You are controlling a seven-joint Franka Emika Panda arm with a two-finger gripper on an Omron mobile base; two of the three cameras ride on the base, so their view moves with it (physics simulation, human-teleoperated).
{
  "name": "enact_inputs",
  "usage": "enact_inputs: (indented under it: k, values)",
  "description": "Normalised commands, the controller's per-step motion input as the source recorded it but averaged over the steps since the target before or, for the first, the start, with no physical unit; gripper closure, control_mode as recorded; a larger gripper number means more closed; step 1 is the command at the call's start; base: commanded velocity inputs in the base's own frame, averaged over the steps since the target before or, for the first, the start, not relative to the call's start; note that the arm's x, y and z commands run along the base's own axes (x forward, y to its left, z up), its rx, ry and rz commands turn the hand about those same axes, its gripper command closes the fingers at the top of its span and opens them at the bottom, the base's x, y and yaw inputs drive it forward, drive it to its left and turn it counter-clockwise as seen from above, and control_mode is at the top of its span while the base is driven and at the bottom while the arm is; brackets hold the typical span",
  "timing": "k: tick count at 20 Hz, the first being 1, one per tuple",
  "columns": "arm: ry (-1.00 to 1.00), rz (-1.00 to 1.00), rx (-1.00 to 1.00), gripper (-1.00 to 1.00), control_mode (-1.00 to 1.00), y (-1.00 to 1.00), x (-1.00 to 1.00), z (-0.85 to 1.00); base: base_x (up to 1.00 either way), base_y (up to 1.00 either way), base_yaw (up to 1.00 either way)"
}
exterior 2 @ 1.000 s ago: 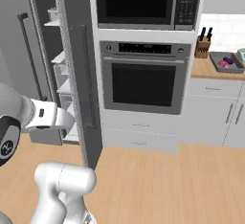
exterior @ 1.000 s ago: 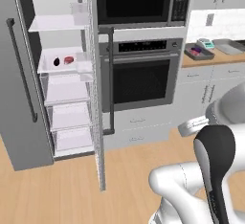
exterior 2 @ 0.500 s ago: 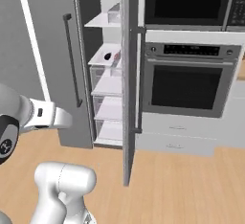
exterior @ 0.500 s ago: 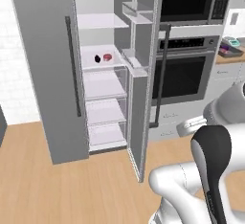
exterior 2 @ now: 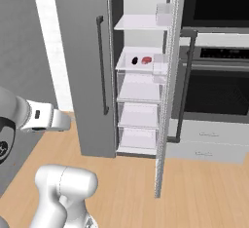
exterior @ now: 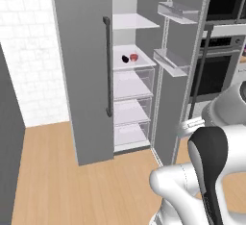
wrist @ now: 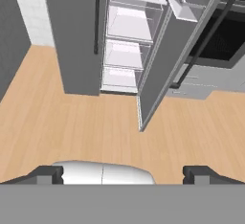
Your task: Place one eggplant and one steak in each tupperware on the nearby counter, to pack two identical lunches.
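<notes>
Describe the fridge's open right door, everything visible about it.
The open door is a tall grey slab, swung outward and seen nearly edge-on in the right base view. A slim dark bar handle runs down its outer face. Its inner side carries two clear bins, upper and lower, both looking empty. Its bottom edge hangs just above the wooden floor, beside the wall oven.

The whole scene shifts to the right in both base views, because the base turns to the left and the camera moves with it. The open fridge (exterior: 129, 75) now stands in the middle of the picture, while the oven (exterior 2: 216, 83) slides toward the right edge. The counter leaves the picture, and a white brick wall (exterior: 29, 51) comes in at the left.
</notes>
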Motion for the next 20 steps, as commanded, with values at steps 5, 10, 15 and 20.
enact_inputs:
  k: [5, 10, 15, 20]
  values:
    - [0.0, 0.0, 0.0, -1.0, 1.0, 0.0, 0.0, 0.0, 0.76, -0.04, -0.11]
    - [0.0, 0.0, 0.0, -1.0, 1.0, 0.0, 0.0, 0.0, 0.98, -0.04, -0.07]
    - [0.0, 0.0, 0.0, -1.0, 1.0, 0.0, 0.0, 0.0, 0.9, -0.07, -0.06]
    - [0.0, 0.0, 0.0, -1.0, 1.0, 0.0, 0.0, 0.0, 0.67, -0.11, -0.04]
